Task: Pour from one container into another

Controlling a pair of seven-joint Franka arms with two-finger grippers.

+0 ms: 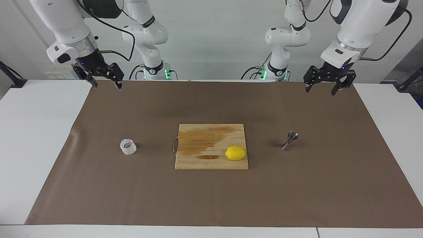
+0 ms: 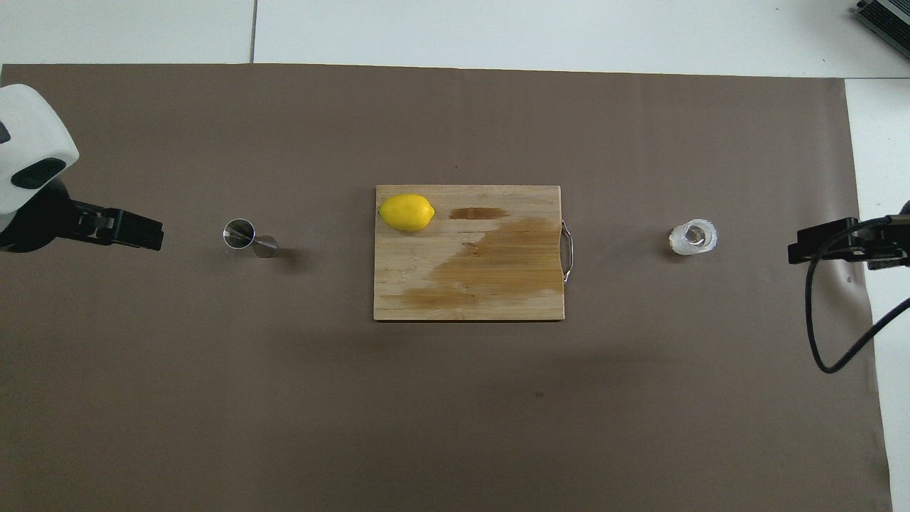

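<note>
Brown mat (image 1: 211,198) spread over white worktop (image 1: 33,132). Wooden cutting board (image 1: 211,137) at mat's centre, darkened by damp patches, metal handle on the edge toward the right arm's end. Lemon (image 1: 235,153) lying on the board's corner farther from the robots, toward the left arm's end. Clear faceted glass cup (image 1: 128,146) upright on the mat, well apart from the board toward the right arm's end. Steel hourglass jigger (image 1: 290,141) upright on the mat, well apart from the board toward the left arm's end. Left gripper (image 1: 325,89) raised over the mat near the middle of its own end, jaws released, grasping nothing. Right gripper (image 1: 106,85) raised over the mat near the middle of its own end, jaws likewise released, grasping nothing. Both well apart from cup and jigger.
</note>
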